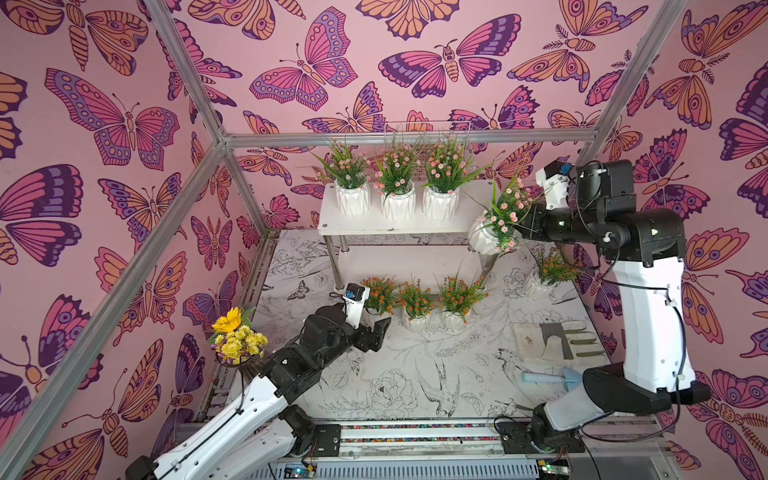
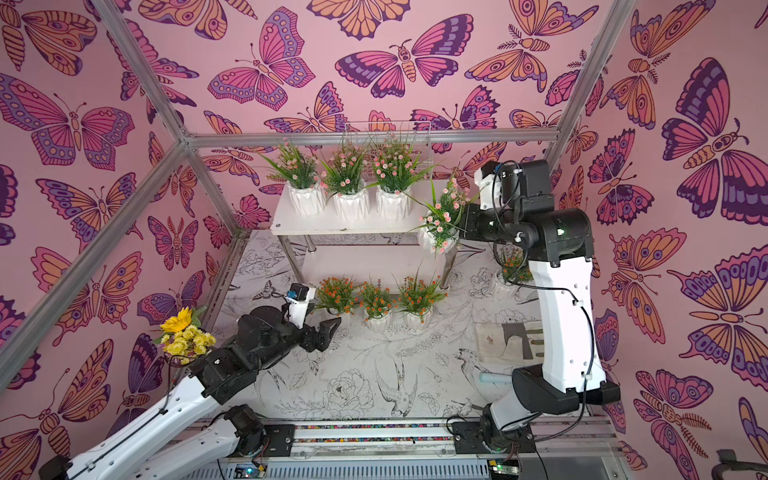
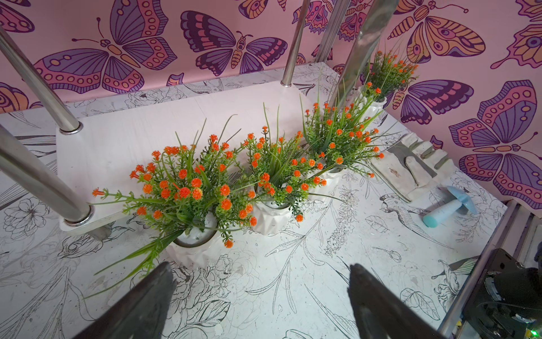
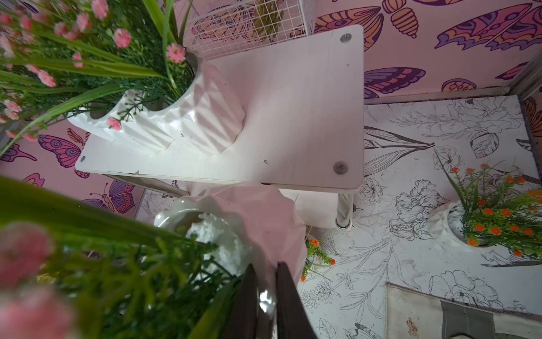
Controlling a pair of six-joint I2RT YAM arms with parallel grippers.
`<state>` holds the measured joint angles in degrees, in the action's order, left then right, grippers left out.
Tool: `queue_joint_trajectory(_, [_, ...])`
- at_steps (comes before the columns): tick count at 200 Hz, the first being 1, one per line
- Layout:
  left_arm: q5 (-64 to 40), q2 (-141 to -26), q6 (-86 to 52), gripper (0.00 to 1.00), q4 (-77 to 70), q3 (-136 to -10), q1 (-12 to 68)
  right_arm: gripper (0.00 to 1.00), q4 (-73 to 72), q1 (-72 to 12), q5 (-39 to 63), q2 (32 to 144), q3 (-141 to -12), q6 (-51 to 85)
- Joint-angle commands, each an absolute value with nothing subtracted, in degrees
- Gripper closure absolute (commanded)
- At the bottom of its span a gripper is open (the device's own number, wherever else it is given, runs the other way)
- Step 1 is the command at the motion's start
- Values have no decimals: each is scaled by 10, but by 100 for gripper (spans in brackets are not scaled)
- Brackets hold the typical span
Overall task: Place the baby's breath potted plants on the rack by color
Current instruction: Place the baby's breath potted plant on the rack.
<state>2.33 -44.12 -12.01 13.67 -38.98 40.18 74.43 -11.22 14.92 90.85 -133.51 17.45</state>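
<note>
Three pink baby's breath potted plants [image 1: 397, 187] stand in a row on the top board of the white rack [image 1: 395, 224]. My right gripper [image 4: 265, 267] is shut on the pot rim of another pink plant [image 1: 484, 241], held tilted in the air at the board's right end [image 4: 308, 117]. Three orange plants [image 1: 415, 303] stand on the table along the rack's lower board [image 3: 117, 146]. One more orange plant [image 1: 544, 282] sits on the table to the right of the rack. My left gripper [image 3: 261, 270] is open just in front of the leftmost orange pot [image 3: 193, 249].
A yellow sunflower bouquet [image 1: 235, 336] stands at the table's left edge beside my left arm. A grey and white glove [image 1: 552, 340] and a pale blue tool [image 1: 548, 378] lie at the right. A white wire basket [image 4: 246, 26] stands behind the rack.
</note>
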Motion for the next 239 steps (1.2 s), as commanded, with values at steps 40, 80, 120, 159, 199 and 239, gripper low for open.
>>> queue_joint_trajectory(40, [12, -439, -114, 7, 131, -396, 402, 100, 674, -97, 176, 950, -1391, 204])
queue_joint_trajectory(80, [12, -441, -112, 7, 132, -400, 402, 100, 664, -85, 177, 961, -1409, 210])
queue_joint_trajectory(120, [6, -444, -112, 8, 145, -416, 402, 100, 641, -77, 177, 971, -1410, 215])
queue_joint_trajectory(159, [-1, -437, -114, 8, 149, -417, 402, 100, 619, -69, 183, 988, -1410, 222])
queue_joint_trajectory(199, [2, -429, -115, 8, 152, -417, 402, 100, 606, -67, 186, 997, -1415, 225])
queue_joint_trajectory(239, [5, -434, -113, 8, 154, -416, 402, 100, 598, -65, 190, 1006, -1415, 229])
